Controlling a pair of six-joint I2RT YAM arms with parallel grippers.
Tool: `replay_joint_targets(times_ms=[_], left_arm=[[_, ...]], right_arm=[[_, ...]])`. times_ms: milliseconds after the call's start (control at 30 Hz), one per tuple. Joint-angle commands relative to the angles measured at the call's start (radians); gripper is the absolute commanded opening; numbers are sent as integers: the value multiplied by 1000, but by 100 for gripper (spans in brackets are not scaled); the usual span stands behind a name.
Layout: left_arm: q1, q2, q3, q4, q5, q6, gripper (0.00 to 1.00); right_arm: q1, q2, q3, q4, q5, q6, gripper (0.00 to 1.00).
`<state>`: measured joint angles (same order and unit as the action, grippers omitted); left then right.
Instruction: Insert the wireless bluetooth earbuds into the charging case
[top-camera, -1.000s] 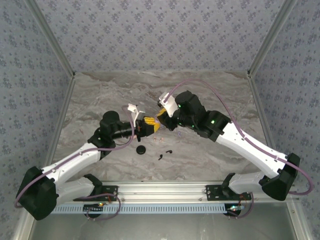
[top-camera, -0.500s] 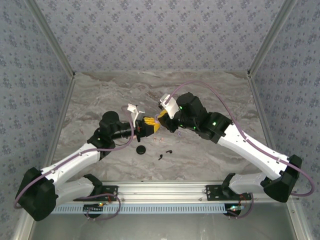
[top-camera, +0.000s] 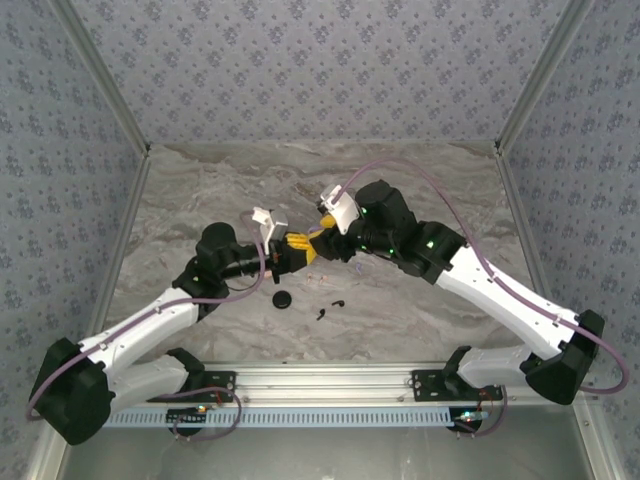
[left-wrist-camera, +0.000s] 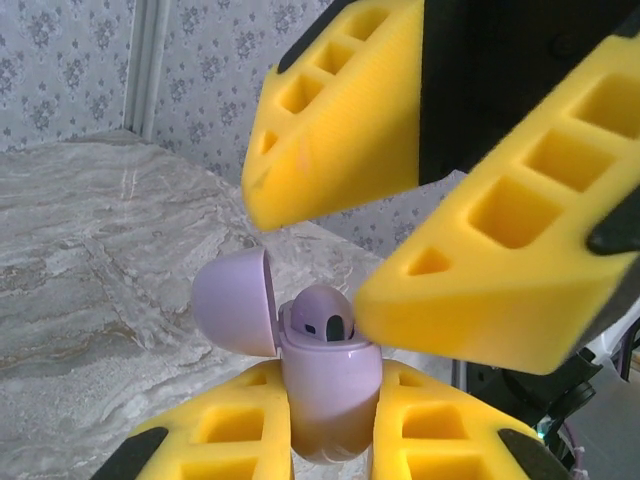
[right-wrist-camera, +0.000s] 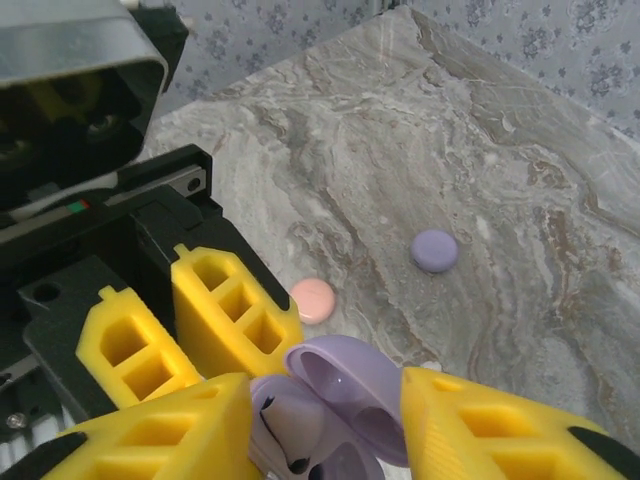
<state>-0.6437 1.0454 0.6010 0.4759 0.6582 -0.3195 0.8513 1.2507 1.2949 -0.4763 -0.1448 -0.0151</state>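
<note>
Tightly, open lilac case (left-wrist-camera: 325, 392), jaws crowding rim

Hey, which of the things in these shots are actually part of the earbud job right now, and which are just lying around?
In the job:
- lilac charging case, lid open, held by the left gripper
- lilac earbud sitting in it
- right gripper, open over the case

Lying about:
- two black earbuds
- black disc
- pink disc
- lilac disc

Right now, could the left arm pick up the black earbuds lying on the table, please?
Probably not: the left gripper is shut on the lilac charging case, so it cannot grasp anything else. The black earbuds lie on bare table nearby, unobstructed; the open right gripper looks freer.
</note>
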Motion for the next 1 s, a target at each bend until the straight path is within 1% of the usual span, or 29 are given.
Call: replay_joint_targets(times_ms=[0,67,167,367,433,533,667,800,967], left_arm=[[-5,-36,-7,85,-22,10,0],[-6,-45,-17,100,-40,12,0],[-8,-60,-28,117,-67,20,0],[-10,-106,-31,131,-134,58,0],[-10,-130,-25,125,-159,71,0],[-9,-165,-14,113,-179,86,0],[-9,-201,-8,97,-184,90,0],[-11,-224,-9,69,-187,95,0],[-13,-244,-18,41,-192,102,0]], right_arm=[[-38,-64,47,-7,-40,72,56],[-72,-91,42,-3,-58,115,64],[-125,-124,21,-12,-66,180,69],[-238,-147,-55,-81,6,314,71],[-259,-126,-67,-120,45,348,69],[-256,-58,-74,-228,126,392,68],[-249,51,-92,-284,186,432,63],[-239,199,-72,-331,217,441,60],[-218,395,-14,-370,234,414,56]])
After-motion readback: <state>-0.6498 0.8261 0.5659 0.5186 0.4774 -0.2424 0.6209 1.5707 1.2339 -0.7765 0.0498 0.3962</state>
